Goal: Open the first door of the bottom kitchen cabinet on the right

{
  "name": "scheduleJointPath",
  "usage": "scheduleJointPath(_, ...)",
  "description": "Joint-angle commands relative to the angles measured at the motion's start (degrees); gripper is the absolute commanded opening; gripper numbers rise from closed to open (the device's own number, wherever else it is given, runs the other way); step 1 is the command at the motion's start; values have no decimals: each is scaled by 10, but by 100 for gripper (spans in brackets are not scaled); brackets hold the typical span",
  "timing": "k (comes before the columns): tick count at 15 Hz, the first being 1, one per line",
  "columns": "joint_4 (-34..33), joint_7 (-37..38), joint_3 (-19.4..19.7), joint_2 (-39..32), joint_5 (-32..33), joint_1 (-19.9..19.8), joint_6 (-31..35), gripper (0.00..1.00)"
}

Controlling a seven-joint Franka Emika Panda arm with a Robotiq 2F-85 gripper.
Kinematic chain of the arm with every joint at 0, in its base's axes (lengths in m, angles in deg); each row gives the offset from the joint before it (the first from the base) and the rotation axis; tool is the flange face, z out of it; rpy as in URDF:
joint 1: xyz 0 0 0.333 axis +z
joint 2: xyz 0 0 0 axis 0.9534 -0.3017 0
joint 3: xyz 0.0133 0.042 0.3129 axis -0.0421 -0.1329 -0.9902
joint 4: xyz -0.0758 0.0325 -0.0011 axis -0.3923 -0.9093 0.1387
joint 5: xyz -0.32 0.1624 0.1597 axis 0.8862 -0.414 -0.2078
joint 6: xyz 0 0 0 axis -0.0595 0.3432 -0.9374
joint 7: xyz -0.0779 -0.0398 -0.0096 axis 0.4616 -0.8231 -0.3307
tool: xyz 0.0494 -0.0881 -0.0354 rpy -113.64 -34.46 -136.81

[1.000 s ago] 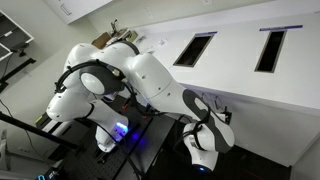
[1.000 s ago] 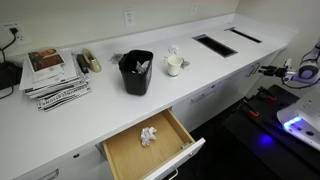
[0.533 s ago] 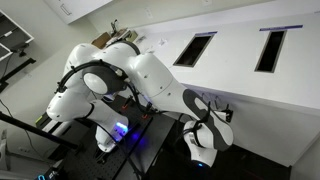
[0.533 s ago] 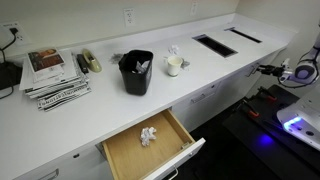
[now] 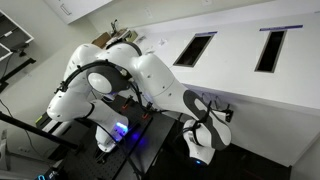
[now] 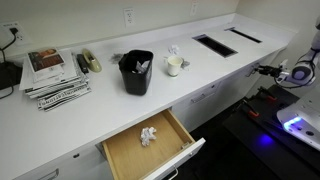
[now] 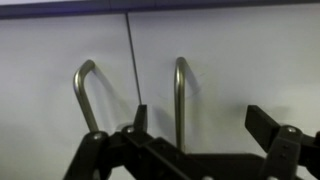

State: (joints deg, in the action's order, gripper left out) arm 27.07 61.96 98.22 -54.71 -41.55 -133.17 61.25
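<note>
First door (image 7: 235, 60) is flat white, its slim bar handle (image 7: 180, 95) between fingers of the spread tool (image 7: 203, 125).

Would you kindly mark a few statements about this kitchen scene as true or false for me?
1. In the wrist view, the gripper has its fingers spread apart. True.
2. The drawer is shut. False: it is pulled out, with crumpled paper lying inside.
3. One bar handle and a second bar handle stand on either side of the door seam. True.
4. The black bin lies tipped over on the worktop. False: it stands upright.
</note>
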Motion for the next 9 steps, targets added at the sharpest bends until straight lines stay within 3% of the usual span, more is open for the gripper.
scheduleJointPath(1, 7, 21, -1, 3, -29, 7, 6, 100)
scheduleJointPath(3, 7, 23, -1, 2, -31, 9, 4, 100)
scheduleJointPath(4, 8, 18, -1, 3, -34, 10, 5, 75)
scheduleJointPath(5, 9, 18, -1, 3, -36, 11, 5, 74)
scheduleJointPath(9, 11, 18, 0, 3, -46, 14, 9, 43)
